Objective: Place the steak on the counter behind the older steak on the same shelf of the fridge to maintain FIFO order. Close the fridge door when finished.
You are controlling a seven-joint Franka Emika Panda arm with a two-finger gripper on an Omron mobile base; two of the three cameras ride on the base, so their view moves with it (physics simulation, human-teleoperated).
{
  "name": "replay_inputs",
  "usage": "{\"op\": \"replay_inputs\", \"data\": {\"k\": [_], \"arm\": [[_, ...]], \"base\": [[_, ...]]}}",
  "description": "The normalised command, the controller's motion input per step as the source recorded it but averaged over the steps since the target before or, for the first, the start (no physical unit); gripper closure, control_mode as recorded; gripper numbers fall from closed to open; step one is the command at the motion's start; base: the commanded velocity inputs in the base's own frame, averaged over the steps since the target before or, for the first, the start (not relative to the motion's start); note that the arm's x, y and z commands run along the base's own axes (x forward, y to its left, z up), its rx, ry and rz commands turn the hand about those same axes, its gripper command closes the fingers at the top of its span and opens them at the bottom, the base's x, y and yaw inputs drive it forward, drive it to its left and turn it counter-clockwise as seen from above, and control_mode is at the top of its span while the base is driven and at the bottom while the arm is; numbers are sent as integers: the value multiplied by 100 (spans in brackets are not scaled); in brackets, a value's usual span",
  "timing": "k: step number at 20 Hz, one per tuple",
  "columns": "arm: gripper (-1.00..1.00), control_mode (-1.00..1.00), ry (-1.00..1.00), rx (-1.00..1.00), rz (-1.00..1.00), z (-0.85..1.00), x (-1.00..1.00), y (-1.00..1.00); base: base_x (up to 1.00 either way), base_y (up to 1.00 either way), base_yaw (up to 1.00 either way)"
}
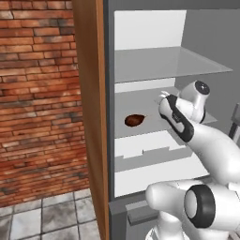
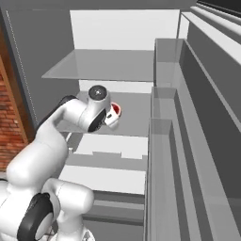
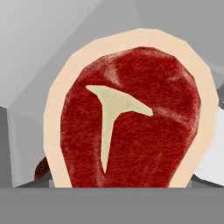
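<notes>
Left base view: the arm reaches into the fridge (image 1: 150, 28) over the middle shelf (image 1: 140, 129); the older steak (image 1: 134, 120) lies near the front left.

Right base view: the steak (image 2: 114, 111) shows red at the hand, above that shelf.

Hand view: the steak (image 3: 131, 118) sits close to the camera, judged grasped in the jaws. Step in hand: carrying in. Next: reach deeper, behind the older steak (image 3: 41, 171), then release.

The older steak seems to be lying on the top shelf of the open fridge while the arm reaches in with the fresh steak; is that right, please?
Not quite: the older steak lies on the middle shelf, not the top one, as the left base view shows. The rest holds: the fridge is open and the arm reaches in with the steak.
</notes>
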Motion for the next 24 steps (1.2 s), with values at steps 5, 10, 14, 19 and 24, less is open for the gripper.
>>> {"op": "replay_inputs", "data": {"k": [5, 10, 14, 19, 24], "arm": [[100, -100, -11, 0, 0, -17, 45, -4], [100, -100, -13, 0, 1, -26, 56, -3], [100, -100, -7, 0, 5, -3, 57, 0], [100, -100, 0, 0, 6, -5, 54, 0], [100, -100, 0, 0, 4, -4, 53, 0]], "base": [[0, 0, 0], [0, 0, 0], [0, 0, 0], [0, 0, 0], [0, 0, 0]]}}
